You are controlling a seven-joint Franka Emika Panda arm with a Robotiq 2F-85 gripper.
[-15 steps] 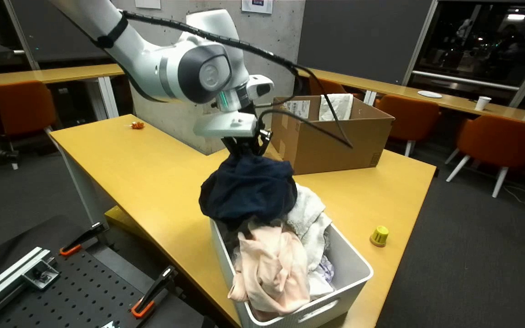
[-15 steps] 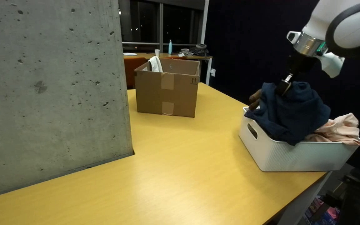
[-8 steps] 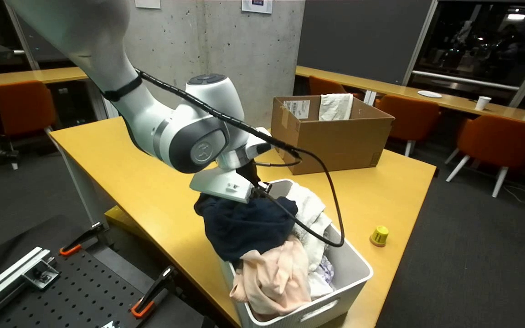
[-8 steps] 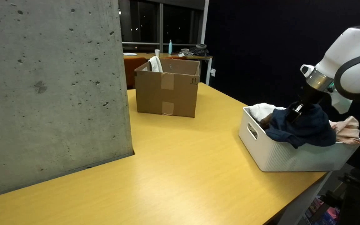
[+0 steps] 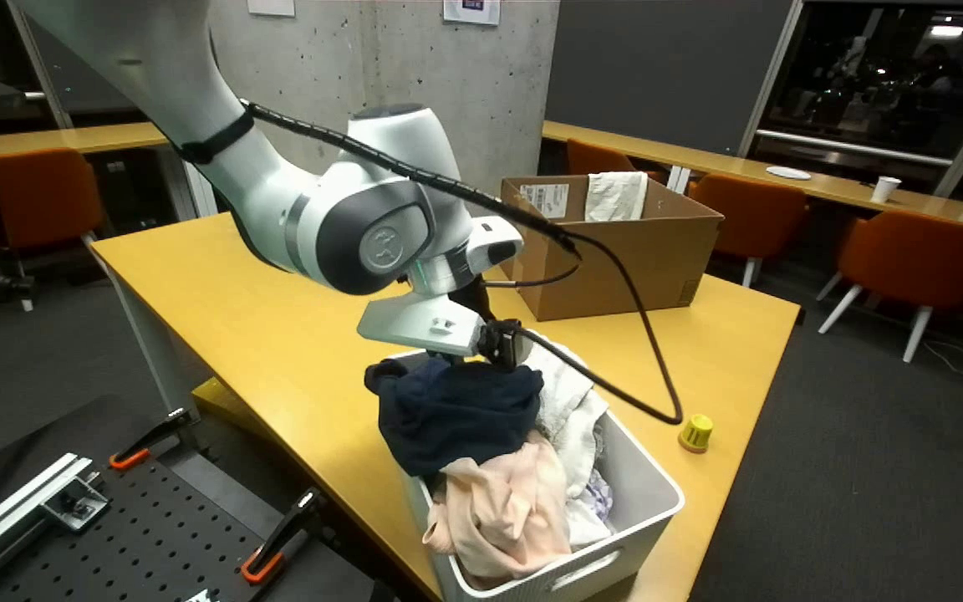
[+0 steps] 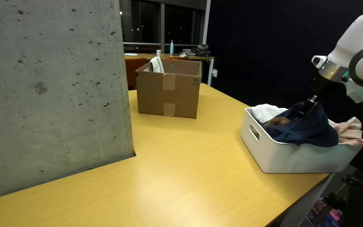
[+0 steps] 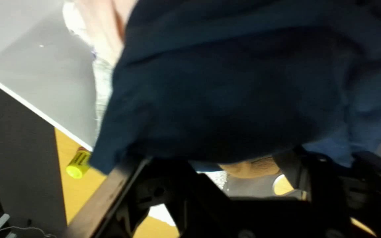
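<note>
Navy cloth (image 5: 461,418): dark, matt, crumpled into a soft mound with broad creases, one side lapping over the rim.
White basket (image 6: 304,159): holds the mound, lower right of the frame.
Gripper (image 6: 304,113): fingers spread apart, tips against the mound's top.
Peach cloth (image 5: 506,514): bunched, touching the navy one, lower middle of the frame.
</note>
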